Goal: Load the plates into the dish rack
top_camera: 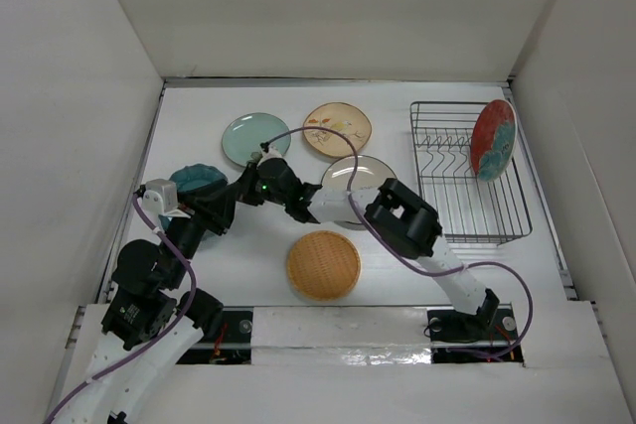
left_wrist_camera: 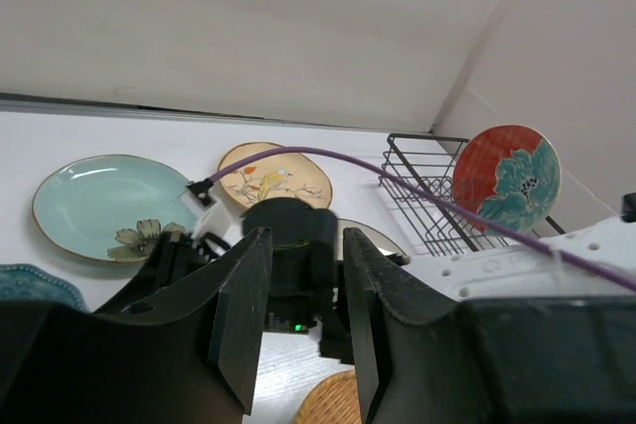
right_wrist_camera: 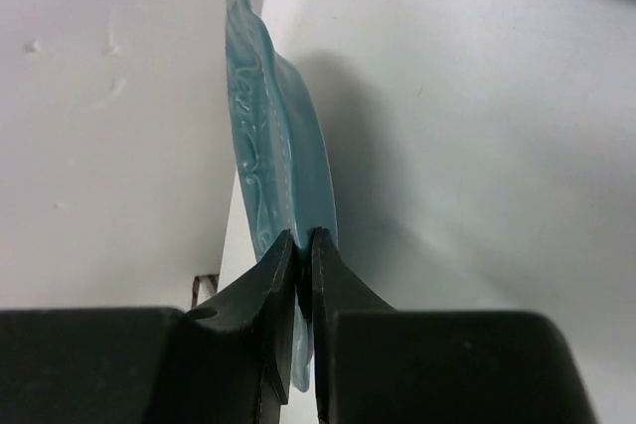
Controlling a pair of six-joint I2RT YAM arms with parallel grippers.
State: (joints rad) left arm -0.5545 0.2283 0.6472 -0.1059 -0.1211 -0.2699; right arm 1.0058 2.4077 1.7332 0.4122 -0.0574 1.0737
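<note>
I log one red-and-teal plate (top_camera: 493,138) in the dish rack (top_camera: 472,238), five left; right end effector (right_wrist_camera: 303,245) clamped on the dark teal plate (right_wrist_camera: 283,161) rim, left end effector (left_wrist_camera: 303,240) spread, empty.

- The rack (top_camera: 467,208) stands at the table's (top_camera: 248,255) right, toward the back.
- The racked plate (top_camera: 493,138) stands on edge at the rack's back right.
- The back-left plate (top_camera: 255,138) and back-right plate (top_camera: 337,129) lie side by side, left of the rack.
- The middle plate (top_camera: 360,172) lies just before the back-right plate.
- The front plate (top_camera: 323,265) lies at centre front.
- The left plate (top_camera: 199,181) is at far left, its rim in the right tool (right_wrist_camera: 303,240).
</note>
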